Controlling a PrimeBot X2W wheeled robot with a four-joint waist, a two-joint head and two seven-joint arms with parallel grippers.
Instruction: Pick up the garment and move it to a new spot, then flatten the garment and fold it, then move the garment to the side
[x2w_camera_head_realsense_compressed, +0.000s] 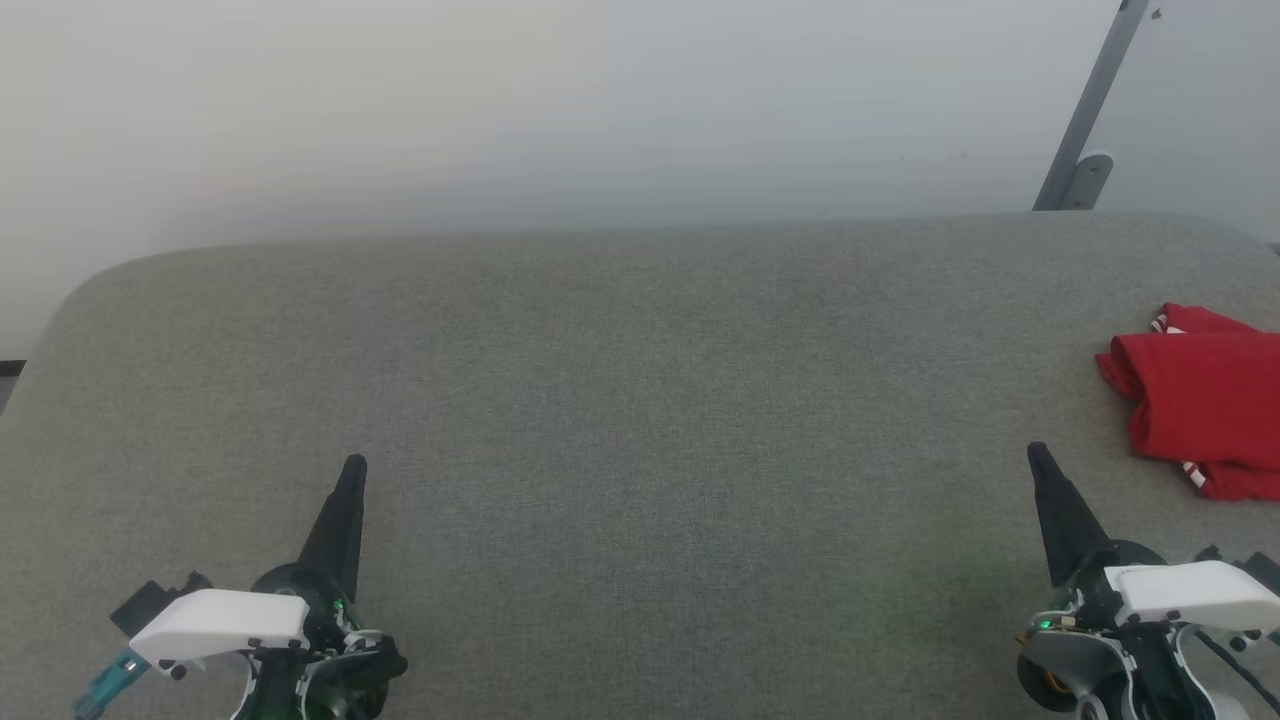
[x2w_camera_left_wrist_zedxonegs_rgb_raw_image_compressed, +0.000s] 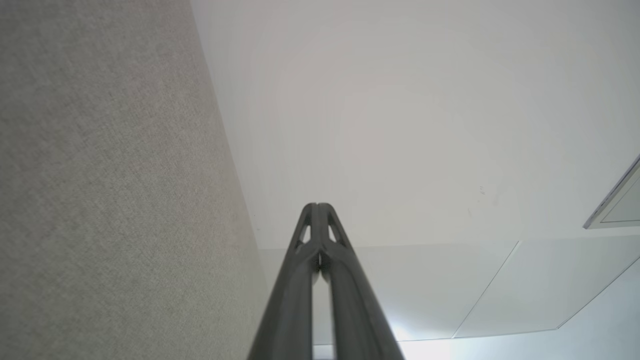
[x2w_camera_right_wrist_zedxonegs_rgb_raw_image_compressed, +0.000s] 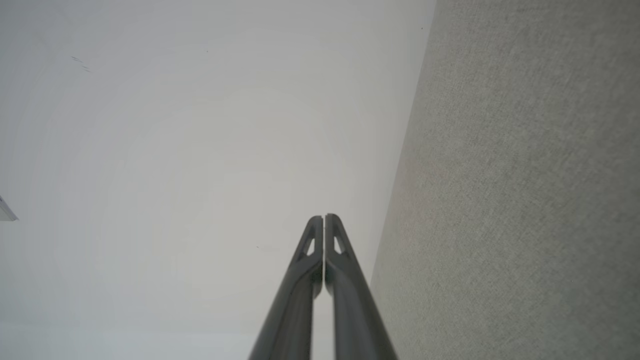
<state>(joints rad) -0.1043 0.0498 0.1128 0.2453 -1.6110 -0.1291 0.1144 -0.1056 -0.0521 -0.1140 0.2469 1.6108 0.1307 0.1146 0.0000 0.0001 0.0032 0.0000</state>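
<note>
The grey cloth table (x2w_camera_head_realsense_compressed: 640, 400) spans the room's front. The shirt (x2w_camera_head_realsense_compressed: 1200, 395) lies at the table's right edge in a compact red bundle with striped trim showing. It looks folded and set aside, so the task seems nearly done. The left gripper (x2w_camera_head_realsense_compressed: 352, 468) hovers over the table's near left and the right gripper (x2w_camera_head_realsense_compressed: 1037, 452) over its near right, just short of the shirt. Both are clenched on nothing, seemingly parked out of the way.

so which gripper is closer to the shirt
Right. In the head view the right gripper sits just below and left of the shirt, not touching it. The left gripper is far off at the lower left.
</note>
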